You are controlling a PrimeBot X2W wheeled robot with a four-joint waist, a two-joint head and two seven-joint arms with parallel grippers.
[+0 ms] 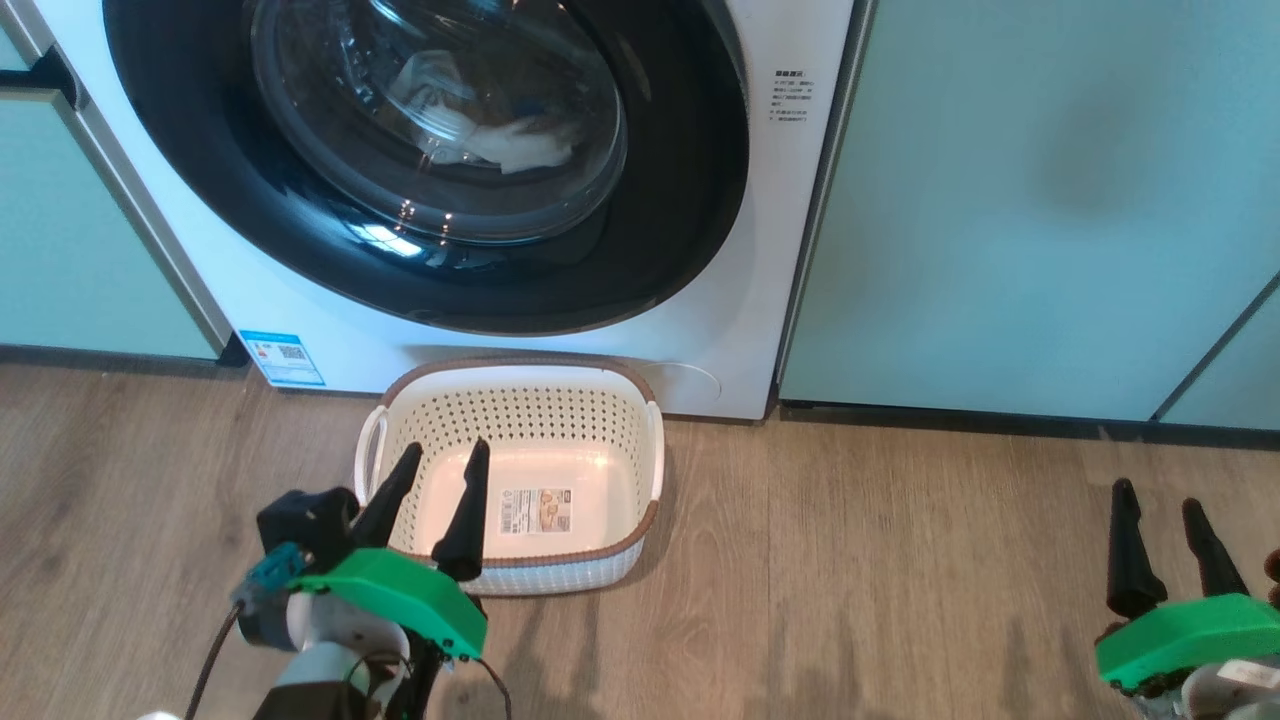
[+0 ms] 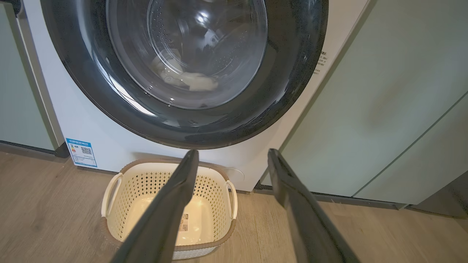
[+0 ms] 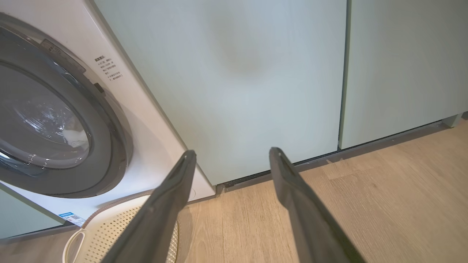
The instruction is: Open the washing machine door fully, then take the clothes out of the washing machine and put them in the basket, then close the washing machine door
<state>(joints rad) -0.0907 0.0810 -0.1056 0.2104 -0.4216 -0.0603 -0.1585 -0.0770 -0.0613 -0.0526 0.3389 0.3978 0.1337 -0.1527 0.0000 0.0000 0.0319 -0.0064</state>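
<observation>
Up front in the head view, the white washing machine (image 1: pixel 760 250) has its glossy black-rimmed door (image 1: pixel 690 220) sitting slightly ajar, with pale clothes (image 1: pixel 520 150) bunched low behind the glass. The blue label (image 1: pixel 282 358) at the lower left corner has a QR code, and there's a block of printed text (image 1: pixel 790 98) right of the door. Both are too small to read. The cream basket (image 1: pixel 530 415) sits on the wood floor (image 1: pixel 850 560) just in front of the machine, under the door, with a label sticker (image 1: pixel 536 510) on its bottom, print unreadable. The left gripper (image 1: pixel 446 447) is spread wide, tips overlapping the basket's near left side. The right gripper (image 1: pixel 1158 495) is spread too, well off to the right over bare floor, loads of open room there.

Left wrist view looks straight at the door. You can see the perforated drum (image 2: pixel 219 54) with the clothes lying at its bottom, plus both basket handles, one parted finger crossing in front of the basket.

Right wrist view catches the door at a slant, the text block beside it, just a corner of the basket, and mostly pale green cabinet panels (image 3: pixel 256 73) with a dark gap along the floor.
</observation>
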